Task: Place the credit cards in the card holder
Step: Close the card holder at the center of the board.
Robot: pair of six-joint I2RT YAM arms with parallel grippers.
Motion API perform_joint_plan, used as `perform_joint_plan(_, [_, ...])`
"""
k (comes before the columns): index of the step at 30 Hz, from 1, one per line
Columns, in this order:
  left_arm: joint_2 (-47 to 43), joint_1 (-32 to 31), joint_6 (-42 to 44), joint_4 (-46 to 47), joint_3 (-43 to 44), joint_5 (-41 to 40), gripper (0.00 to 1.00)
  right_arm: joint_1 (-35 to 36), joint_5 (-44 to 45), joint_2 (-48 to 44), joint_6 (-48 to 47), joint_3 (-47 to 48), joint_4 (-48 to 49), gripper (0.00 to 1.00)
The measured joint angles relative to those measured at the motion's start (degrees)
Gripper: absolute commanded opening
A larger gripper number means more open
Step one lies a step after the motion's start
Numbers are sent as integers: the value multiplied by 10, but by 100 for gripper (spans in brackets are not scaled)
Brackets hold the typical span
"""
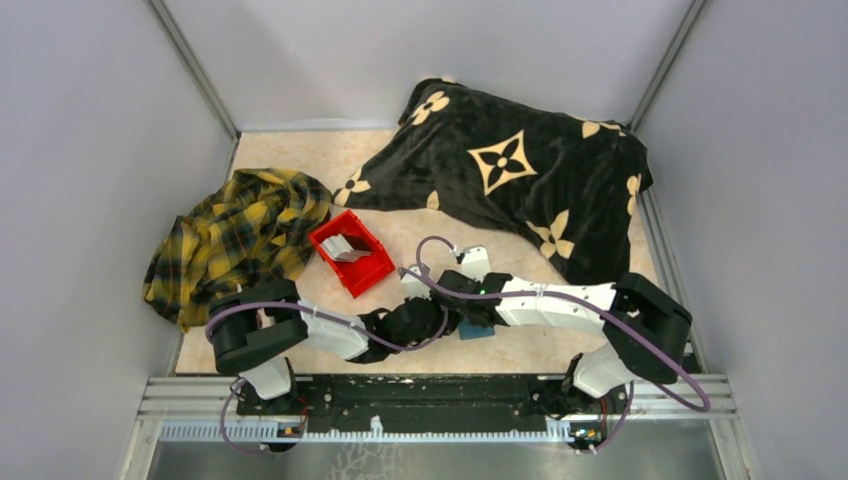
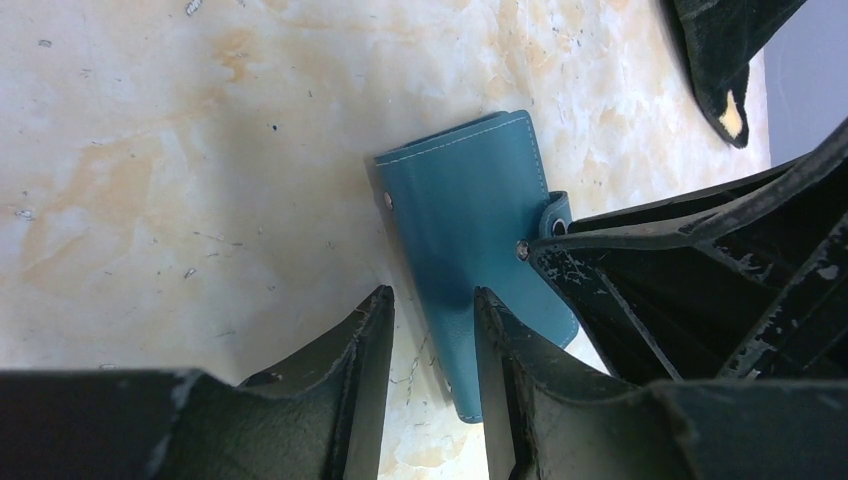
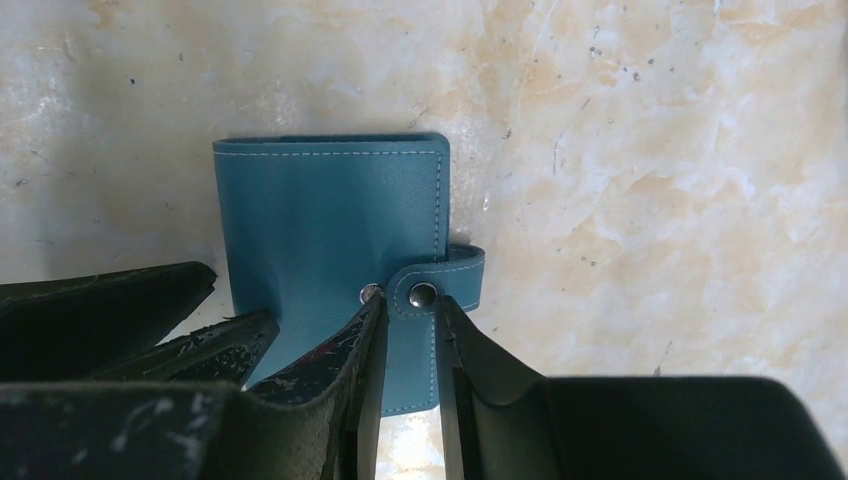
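The closed teal-blue folding card holder (image 3: 330,220), flat on the marbled beige desk (image 3: 650,150) at centre frame, is straddled by the released left pincer (image 2: 435,300), presumably for steadying, while its snap tab (image 3: 455,270) is bracketed by the right pincer (image 3: 408,310), clamping undeterminable.

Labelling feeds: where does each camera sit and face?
Top external: above, behind the bases, looking down on the table; left arm and right arm show.
Left wrist: on its arm, looking down past the left gripper at the card holder.
Right wrist: likewise, past the right gripper at its snap strap.
Both wrist views share the card holder.
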Motion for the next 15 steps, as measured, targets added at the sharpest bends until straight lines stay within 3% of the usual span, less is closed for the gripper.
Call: perform_joint_plan(15, [6,-1,-5,21,-6,6,43,11,23,28,0,35,-31,33])
